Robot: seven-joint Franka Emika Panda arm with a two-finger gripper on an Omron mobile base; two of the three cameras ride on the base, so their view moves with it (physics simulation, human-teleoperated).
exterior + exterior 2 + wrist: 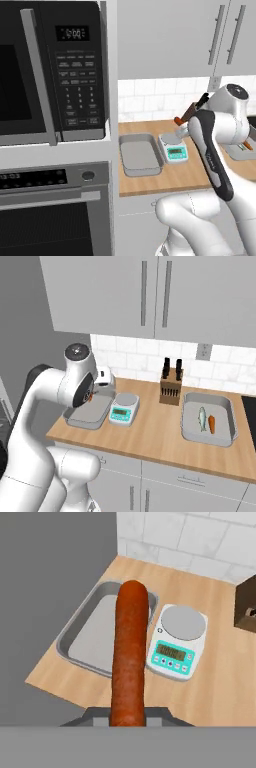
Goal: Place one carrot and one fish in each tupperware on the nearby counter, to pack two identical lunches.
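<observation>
The gripper (128,714) is clenched on a carrot (129,657), which is seen in the hand view projecting forward from between the fingers, its long axis running along the line of sight. The carrot's far end is seen over the far rim of the empty tupperware (75,643), which lies ahead of and below the gripper, toward its left in that view. A white scale (177,641) stands just beside that tray. In the right base view, the second tupperware (192,432) is recorded well apart along the surface (150,441), past a knife block (170,387), already holding a fish (201,419) and a second carrot (211,424). The empty tray is judged the intended destination; a slight shift toward its middle is judged necessary before release.
</observation>
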